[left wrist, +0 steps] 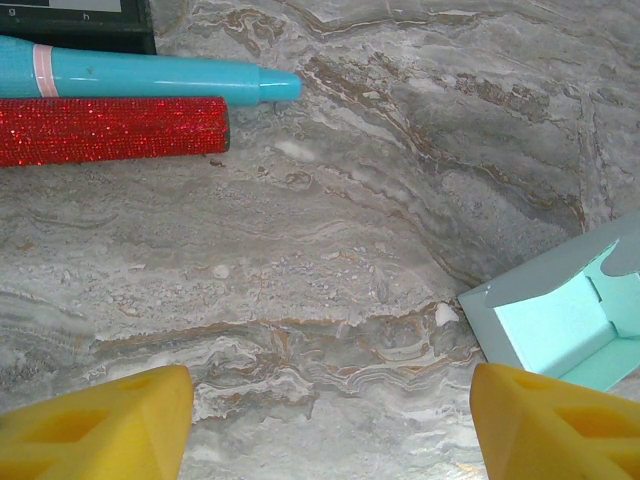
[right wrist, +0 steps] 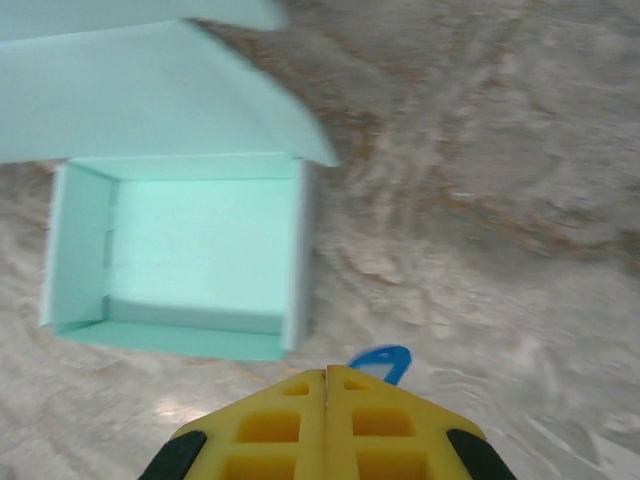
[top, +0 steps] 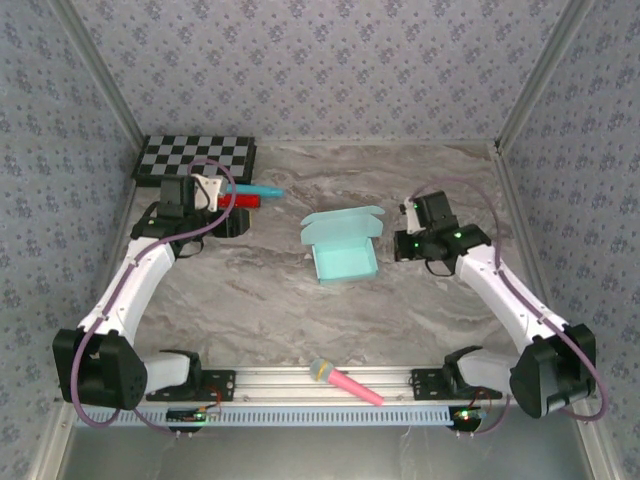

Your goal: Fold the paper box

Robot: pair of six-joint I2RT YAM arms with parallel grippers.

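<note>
Left claw (left wrist: pixel 330 440) stood wide apart, its yellow fingers (left wrist: pixel 100 425) sitting at the two lower corners of the wrist view with bare marbled counter (left wrist: pixel 350 250) between them; it was released, gripping nothing and touching nothing. Right claw (right wrist: pixel 327 385) was clenched, its yellow pads (right wrist: pixel 270 425) pressed together along a thin seam with a small blue thing caught between their tips. It sat close to the paper box (right wrist: pixel 200 250) but apart from it, and the small blue shape (right wrist: pixel 380 362), too blurred to identify, was held in its tip above the counter. From above, the pale aqua box lay near the middle of the counter, between the two arms and nearer the right one. Its tray was formed, the low walls upright and the hollow open upward, while the lid flap stood unfolded on the far side. One corner of it reached into the left wrist view at the right edge. Well to the left lay a teal pen (left wrist: pixel 150 78) and a red glitter stick (left wrist: pixel 110 130), side by side, just in front of a checkerboard (top: pixel 195 158).
</note>
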